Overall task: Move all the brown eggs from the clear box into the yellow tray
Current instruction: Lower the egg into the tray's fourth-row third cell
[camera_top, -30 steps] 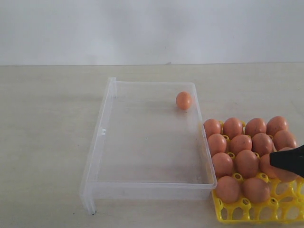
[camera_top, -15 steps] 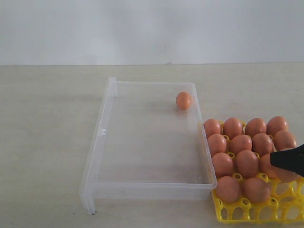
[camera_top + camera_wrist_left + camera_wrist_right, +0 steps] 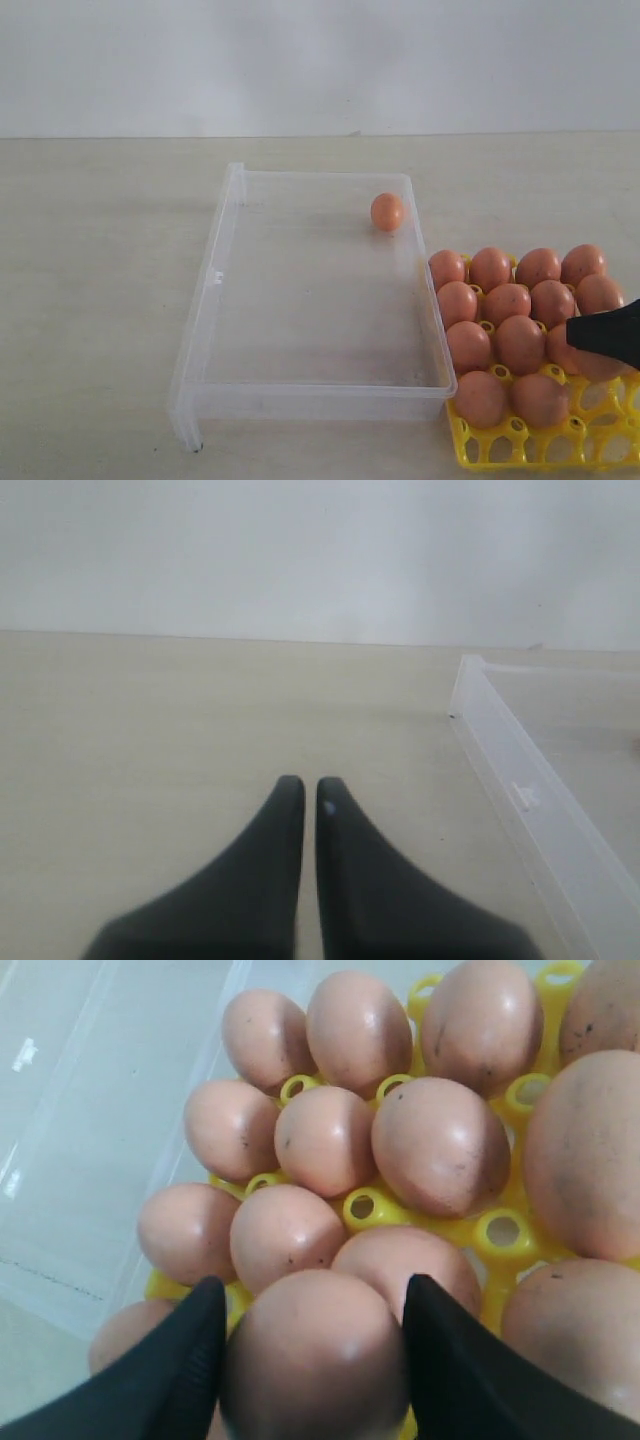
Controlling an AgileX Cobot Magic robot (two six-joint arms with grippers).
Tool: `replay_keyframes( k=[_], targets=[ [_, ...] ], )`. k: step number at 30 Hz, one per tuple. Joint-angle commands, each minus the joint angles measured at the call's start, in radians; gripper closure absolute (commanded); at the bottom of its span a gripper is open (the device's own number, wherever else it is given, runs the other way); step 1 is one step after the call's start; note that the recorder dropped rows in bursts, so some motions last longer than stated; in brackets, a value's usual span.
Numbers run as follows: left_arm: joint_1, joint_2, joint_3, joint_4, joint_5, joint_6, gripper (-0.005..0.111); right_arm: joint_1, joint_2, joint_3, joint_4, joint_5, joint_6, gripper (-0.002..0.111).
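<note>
Where fingers point(image 3: 170, 1370) touch, brown egg point(image 3: 310, 1355) between

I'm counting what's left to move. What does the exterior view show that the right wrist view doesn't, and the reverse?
Only the exterior view: one loose egg lying in the clear box, near its far right corner. Only the right wrist view: both fingers of the right gripper, clasping the gripped egg over the yellow tray. Both: the tray's filled cups and the box wall beside them.
</note>
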Motion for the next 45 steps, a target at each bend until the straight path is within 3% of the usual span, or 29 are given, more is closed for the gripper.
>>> replay_keyframes(
  k=[1,11,31,34,40,45],
  targets=[
    [0.003,-0.002,0.003,-0.003,-0.003,0.002,0.103,-0.002,0.007,0.004,0.004,-0.030,0.000,0.064],
    [0.003,-0.002,0.003,-0.003,-0.003,0.002,0.103,-0.002,0.131,0.004,0.004,0.025,-0.002,0.064],
    [0.003,-0.002,0.003,-0.003,-0.003,0.002,0.103,-0.002,0.133,0.004,0.004,0.034,-0.036,0.063],
    [0.003,-0.002,0.003,-0.003,-0.003,0.002,0.103,-0.002,0.133,0.003,0.189,0.000,-0.095,0.064],
    [0.003,-0.002,0.003,-0.003,-0.003,0.002,0.103,-0.002,0.133,0.003,0.078,-0.018,-0.300,0.064],
    [0.003,-0.002,0.003,-0.003,-0.003,0.002,0.103,-0.002,0.133,0.003,0.112,-0.032,-0.303,0.064]
  ],
)
